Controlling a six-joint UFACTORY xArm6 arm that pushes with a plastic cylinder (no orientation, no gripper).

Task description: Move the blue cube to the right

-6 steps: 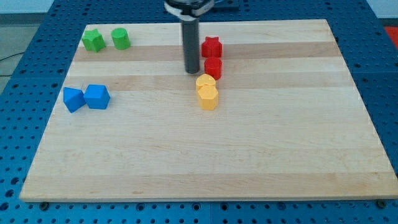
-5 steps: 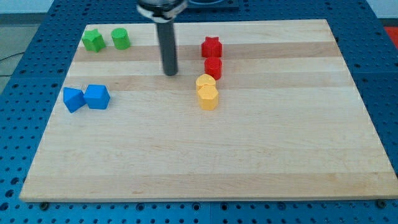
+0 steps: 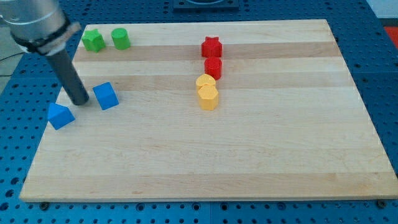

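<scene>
1. Where the wooden board [image 3: 249, 162] nears the view's left edge, my tip [image 3: 81, 101] rests on the wood, just left of the blue cube [image 3: 106, 96] and up and to the right of the blue wedge-like block [image 3: 60, 116].
2. The rod has no jaws, so it grasps nothing; the tip stands between the two blue blocks, and whether it touches the cube cannot be told.
3. The blue cube sits in the left part of the board, slightly turned, apart from the other blue block.
4. A green star-like block [image 3: 93, 40] and a green cylinder [image 3: 120, 38] sit near the top left corner, side by side.
5. Near the middle top, a red star [image 3: 211, 46] stands above a red cylinder [image 3: 213, 67].
6. Two yellow blocks [image 3: 207, 91] lie touching, just below the red cylinder.
</scene>
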